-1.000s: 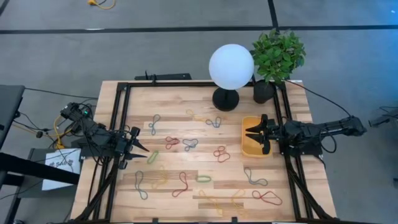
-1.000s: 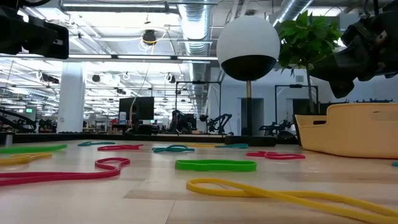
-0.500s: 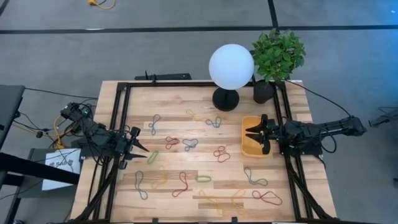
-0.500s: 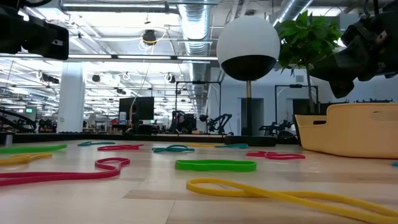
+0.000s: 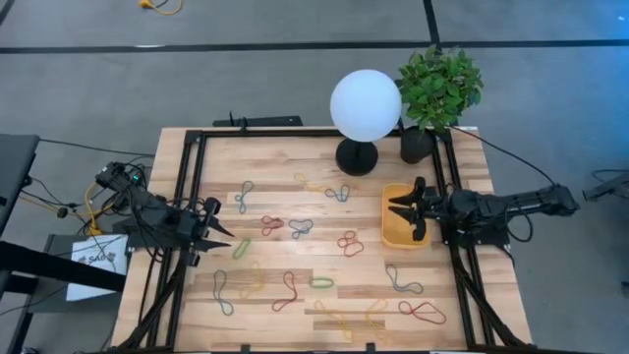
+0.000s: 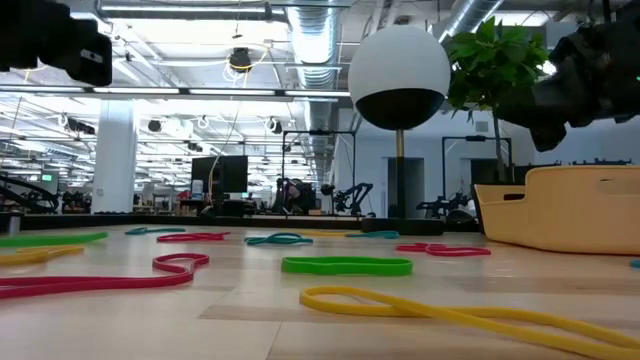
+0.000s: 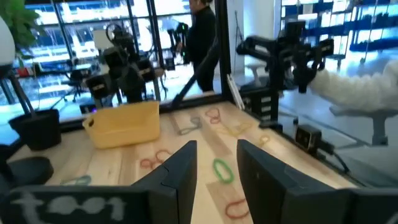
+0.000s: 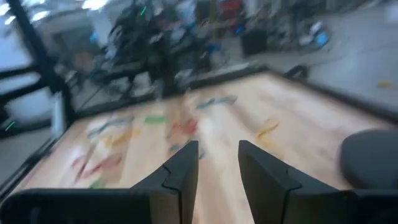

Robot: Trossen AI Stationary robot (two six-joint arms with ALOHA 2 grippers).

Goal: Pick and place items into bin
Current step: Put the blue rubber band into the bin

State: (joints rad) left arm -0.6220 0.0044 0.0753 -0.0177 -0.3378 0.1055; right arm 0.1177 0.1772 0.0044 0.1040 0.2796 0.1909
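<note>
Many rubber-band loops in red, green, blue, yellow and grey lie flat across the wooden table [image 5: 324, 295]. The yellow-orange bin [image 5: 403, 234] rests on its bottom at the table's right side, and also shows in the low view [image 6: 570, 205] and the left wrist view [image 7: 124, 124]. My left gripper [image 5: 222, 236] is open and empty above the left side, just left of a green loop [image 5: 242, 248]. That green loop shows ahead of its fingers [image 7: 222, 169]. My right gripper [image 5: 395, 210] is open and empty over the bin's left half.
A white globe lamp [image 5: 365, 106] on a black base [image 5: 358, 155] and a potted plant [image 5: 439, 88] stand at the far right, just behind the bin. Black frame rails [image 5: 187, 197] run along the table's edges. A person [image 7: 202, 37] stands beyond the table.
In the low view both arms have risen a little. My left gripper has risen without moving sideways. Both stay open, and the loops and the bin have not moved.
</note>
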